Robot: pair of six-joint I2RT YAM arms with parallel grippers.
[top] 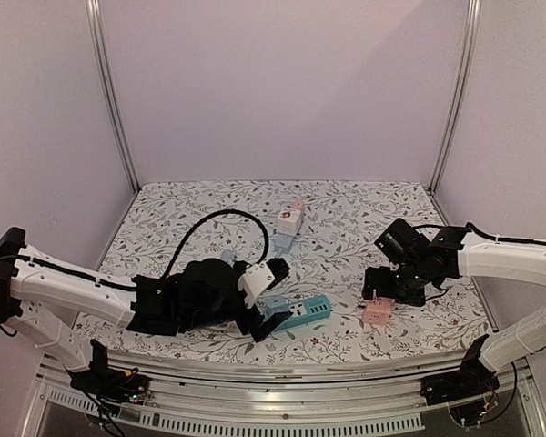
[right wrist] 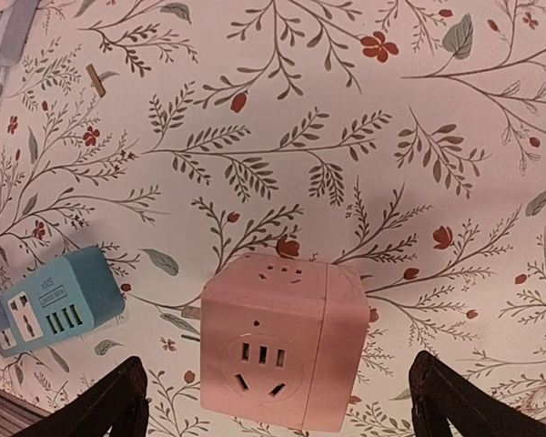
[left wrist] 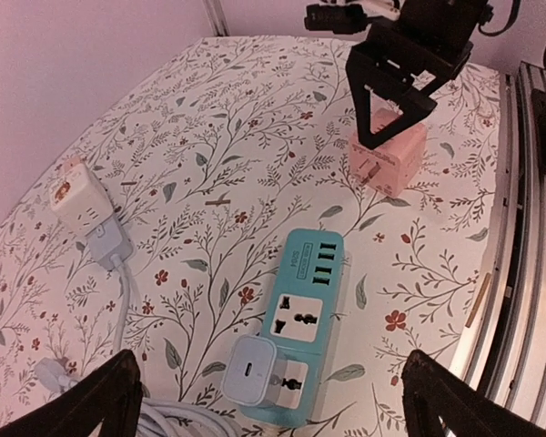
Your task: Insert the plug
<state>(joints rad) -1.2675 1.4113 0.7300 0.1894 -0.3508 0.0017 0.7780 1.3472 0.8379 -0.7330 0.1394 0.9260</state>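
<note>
A teal power strip point(left wrist: 302, 305) lies on the floral table, with a small white plug point(left wrist: 252, 369) seated in its near socket. My left gripper point(left wrist: 273, 410) is open above that end; the fingers point(left wrist: 91, 401) stand wide on either side, touching nothing. In the top view the left gripper point(top: 271, 300) hovers over the strip point(top: 300, 314). A pink cube socket point(right wrist: 282, 350) with prongs on its side rests on the table. My right gripper point(right wrist: 287, 410) is open and straddles it from above without touching. In the top view the right gripper point(top: 379, 291) sits just above the cube point(top: 378, 312).
A white cube adapter point(top: 289, 218) joined to a grey plug point(top: 282, 242) lies at the back centre. A white cable point(left wrist: 118, 300) runs from the grey plug point(left wrist: 107, 244) toward my left wrist. A black cable point(top: 227, 217) loops over the left arm. The table's metal front rail point(left wrist: 514, 228) is close by.
</note>
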